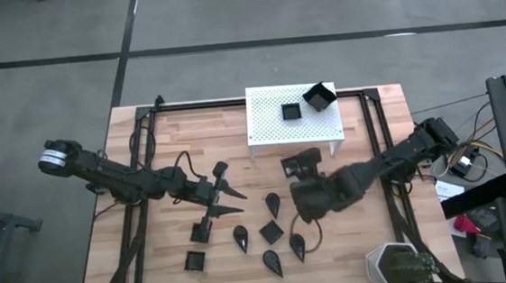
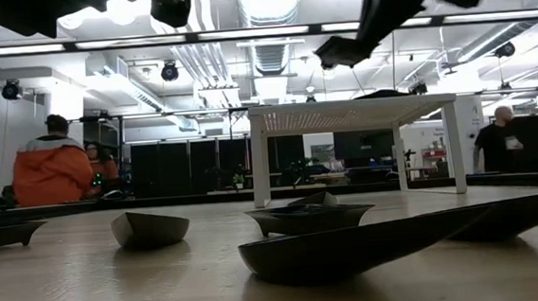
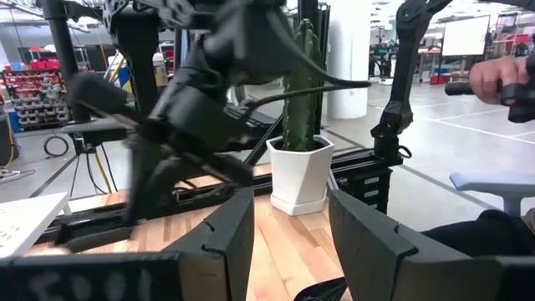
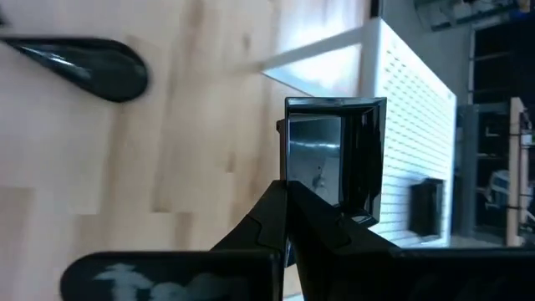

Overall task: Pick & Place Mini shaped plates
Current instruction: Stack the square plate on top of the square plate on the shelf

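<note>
My right gripper [image 1: 299, 176] is shut on a small black square plate [image 1: 293, 165], held high over the table just in front of the white perforated stand [image 1: 270, 127]. Two more square plates [image 1: 290, 111] [image 1: 319, 96] sit on the stand's top. Several black teardrop plates [image 1: 273, 205] and square plates [image 1: 271, 233] lie flat on the wood near the front. My left gripper [image 1: 221, 191] hovers open and level over the table's left half, its fingers [image 3: 230, 234] empty. My right gripper pinches the square plate's raised rim [image 4: 294, 191] on one side between its two shut fingers, coming slanting down from the table's right. The plate [image 2: 343, 49] is lifted clear, tilted, at about the height of the stand's top.
A white pot with a green cactus [image 1: 397, 266] stands at the front right corner. Black frame rails [image 1: 384, 140] run along the table's sides. Beyond the table, a person's hand [image 3: 501, 79] holds a handle, and people [image 2: 52, 166] sit and stand in the room.
</note>
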Motion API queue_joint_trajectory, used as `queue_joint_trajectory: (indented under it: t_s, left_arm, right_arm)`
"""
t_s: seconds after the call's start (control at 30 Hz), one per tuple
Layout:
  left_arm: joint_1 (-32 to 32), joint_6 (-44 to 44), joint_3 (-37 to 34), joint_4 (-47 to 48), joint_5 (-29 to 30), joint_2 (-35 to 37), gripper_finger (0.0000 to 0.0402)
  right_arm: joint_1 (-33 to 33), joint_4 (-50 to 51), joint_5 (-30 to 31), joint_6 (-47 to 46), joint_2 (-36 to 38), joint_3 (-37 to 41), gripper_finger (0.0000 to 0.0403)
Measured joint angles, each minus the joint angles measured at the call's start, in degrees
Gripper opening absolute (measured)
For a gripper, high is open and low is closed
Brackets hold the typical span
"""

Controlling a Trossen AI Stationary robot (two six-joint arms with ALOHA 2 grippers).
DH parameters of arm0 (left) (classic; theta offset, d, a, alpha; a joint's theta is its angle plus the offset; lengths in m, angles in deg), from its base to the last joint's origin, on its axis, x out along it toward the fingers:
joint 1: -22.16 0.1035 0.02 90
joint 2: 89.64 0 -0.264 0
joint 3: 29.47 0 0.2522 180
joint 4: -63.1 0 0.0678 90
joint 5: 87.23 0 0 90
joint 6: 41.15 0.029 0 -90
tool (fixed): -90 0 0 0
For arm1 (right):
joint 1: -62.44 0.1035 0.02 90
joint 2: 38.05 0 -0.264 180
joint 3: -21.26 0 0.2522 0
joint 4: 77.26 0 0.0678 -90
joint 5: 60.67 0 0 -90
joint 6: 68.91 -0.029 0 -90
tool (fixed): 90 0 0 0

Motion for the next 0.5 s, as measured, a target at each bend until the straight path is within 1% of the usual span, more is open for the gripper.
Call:
queue_joint_trajectory:
  t_s: [0.27,0.4,0.5]
  left_arm:
    - [0.0,-0.9,0.0,0.4,0.0,0.0,0.0152]
    - [0.0,-1.2,0.0,0.8,0.0,0.0,0.0152]
    - [0.0,-2.0,0.0,0.7,0.0,0.0,0.0152]
  right_arm:
    - [-8.9,-1.0,-0.9,7.6,3.8,-1.4,0.0008]
    - [-14.2,-1.3,-3.4,12.4,6.1,-1.7,0.0008]
    - [-18.2,-2.7,-5.3,15.6,6.4,-2.3,0.0008]
